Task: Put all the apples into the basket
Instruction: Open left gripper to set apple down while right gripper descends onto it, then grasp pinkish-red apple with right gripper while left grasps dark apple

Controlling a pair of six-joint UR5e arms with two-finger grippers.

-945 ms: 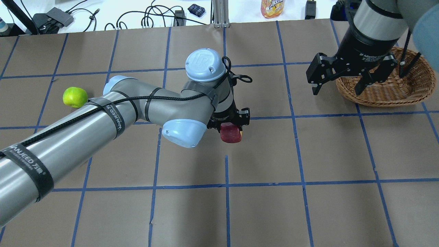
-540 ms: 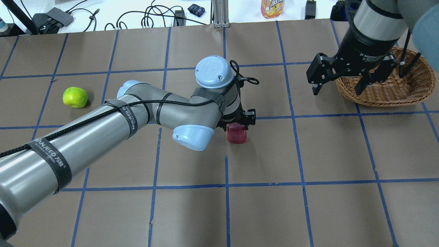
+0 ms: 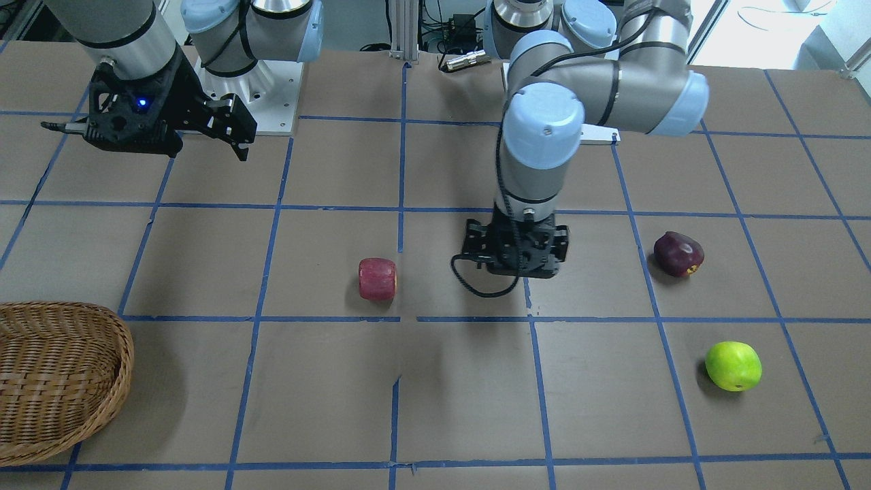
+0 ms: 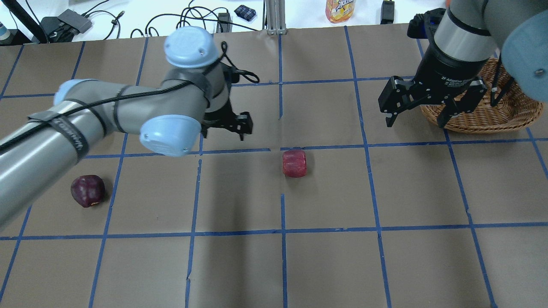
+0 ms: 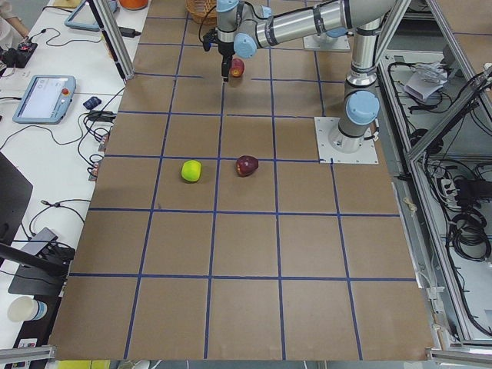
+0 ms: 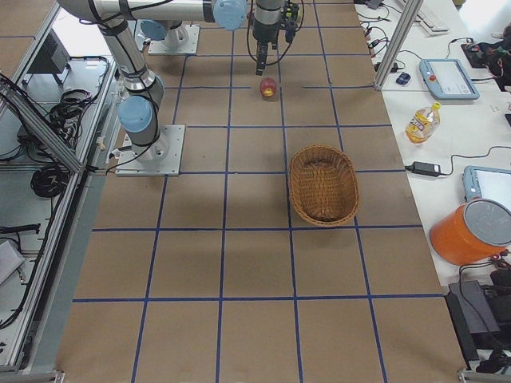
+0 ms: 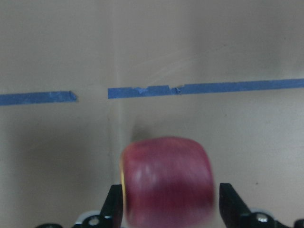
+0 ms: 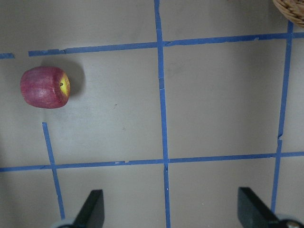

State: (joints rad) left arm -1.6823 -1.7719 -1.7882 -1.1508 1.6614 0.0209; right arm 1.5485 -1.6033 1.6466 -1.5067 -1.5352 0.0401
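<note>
Brown paper gridded with blue tape covers the desk, where none of the three apples has yet reached the oval light-brown wicker basket. The basket sits at 2 o'clock in the overhead view and shows no fruit inside from the right-end camera.

Near the desk's centre lies the red apple with a yellowish end, on its side and touched by nothing in the outside views. At 10 o'clock from it hangs the left gripper, clear of the fruit, its fingers spread and holding nothing. The left wrist picture is too blurred to settle how close they stand.

At 8 o'clock on the desk rests the dark maroon-purple apple. The bright lime-green apple, hidden under the left arm from overhead, shows at 4 o'clock in the front-facing view.

Just at 9 o'clock of the basket hovers the right gripper, fingers wide apart and empty, its wrist camera looking down on the red fruit.

By these pictures the job is barely begun, with all three apples still to be delivered. The red one, lying between the two arms, looks placed for the right arm to collect. The other two wait on the far left side.
</note>
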